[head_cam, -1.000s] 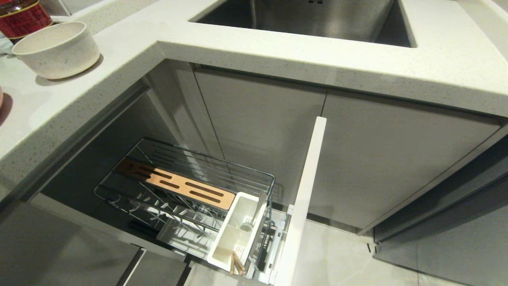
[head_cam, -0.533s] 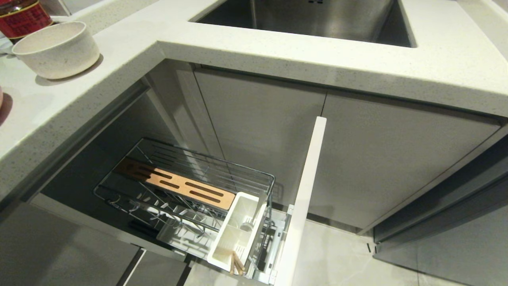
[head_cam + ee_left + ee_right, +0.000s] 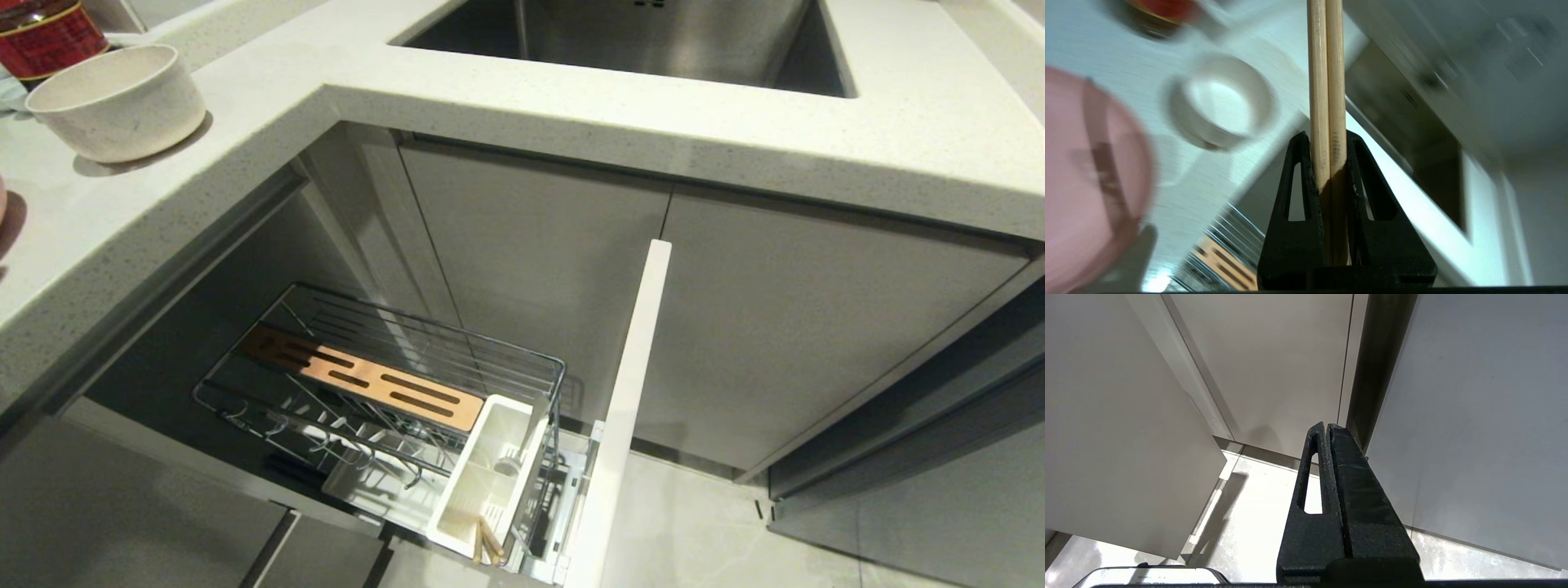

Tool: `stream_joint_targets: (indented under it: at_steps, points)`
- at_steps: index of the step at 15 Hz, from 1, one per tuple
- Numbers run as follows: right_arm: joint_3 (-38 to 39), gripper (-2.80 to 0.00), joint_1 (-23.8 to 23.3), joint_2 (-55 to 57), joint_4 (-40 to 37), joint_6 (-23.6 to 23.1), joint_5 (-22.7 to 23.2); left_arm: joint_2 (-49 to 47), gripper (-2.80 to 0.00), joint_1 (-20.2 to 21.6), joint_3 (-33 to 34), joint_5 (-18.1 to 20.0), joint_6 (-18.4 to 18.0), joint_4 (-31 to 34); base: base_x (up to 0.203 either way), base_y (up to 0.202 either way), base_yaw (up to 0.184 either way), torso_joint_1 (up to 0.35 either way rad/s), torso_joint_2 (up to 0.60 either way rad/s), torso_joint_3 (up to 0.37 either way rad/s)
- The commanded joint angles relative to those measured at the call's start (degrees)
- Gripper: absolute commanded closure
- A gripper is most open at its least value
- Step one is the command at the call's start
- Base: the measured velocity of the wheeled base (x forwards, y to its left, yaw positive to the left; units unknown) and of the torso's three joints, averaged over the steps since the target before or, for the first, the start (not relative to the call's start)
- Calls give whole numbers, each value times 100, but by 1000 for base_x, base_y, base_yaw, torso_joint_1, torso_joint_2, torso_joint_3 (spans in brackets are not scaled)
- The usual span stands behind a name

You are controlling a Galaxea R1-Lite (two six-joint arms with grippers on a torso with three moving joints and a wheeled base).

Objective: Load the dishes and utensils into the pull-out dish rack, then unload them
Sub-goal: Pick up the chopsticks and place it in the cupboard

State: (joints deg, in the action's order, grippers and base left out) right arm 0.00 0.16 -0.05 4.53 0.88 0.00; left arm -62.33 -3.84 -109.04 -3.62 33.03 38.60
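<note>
My left gripper (image 3: 1327, 136) is shut on a pair of light wooden chopsticks (image 3: 1326, 73), which stick straight out past its fingertips; it is outside the head view. Beyond them lie the off-white speckled bowl (image 3: 1220, 102) and the pink plate (image 3: 1086, 179) on the counter. The pull-out dish rack (image 3: 392, 359) stands drawn out below the counter, with its slotted wooden strip (image 3: 367, 380) and white caddy (image 3: 457, 490). Two wooden sticks (image 3: 486, 543) stand in the caddy's near compartment and something grey in its far one. The bowl (image 3: 114, 102) sits at the counter's far left. My right gripper (image 3: 1327, 426) is shut and empty, low before the cabinet doors.
The rack's white front panel (image 3: 624, 408) stands on edge to the right of the caddy. The steel sink (image 3: 653, 33) is set in the counter (image 3: 571, 106) above. A red jar (image 3: 45, 33) stands behind the bowl. Grey cabinet doors (image 3: 775, 327) close off the right.
</note>
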Motion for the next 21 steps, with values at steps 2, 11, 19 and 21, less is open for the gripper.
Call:
stream_joint_targets:
  at_steps: [2, 11, 19, 21]
  points:
    - [149, 0, 2, 5, 4, 0, 0, 262, 0, -615, 694, 1200, -873, -20, 0, 0, 0, 0, 0, 0]
    - [149, 0, 2, 5, 4, 5, 0, -299, 0, -1381, 1268, 2128, -3988, 2608, 0, 0, 0, 0, 0, 0]
    - [150, 0, 2, 5, 3, 6, 0, -1678, 0, -1584, 94, 1939, -4745, 4893, 0, 0, 0, 0, 0, 0]
    - [149, 0, 2, 5, 4, 2, 0, -2044, 0, -1865, -36, 1721, -4683, 4905, 0, 0, 0, 0, 0, 0]
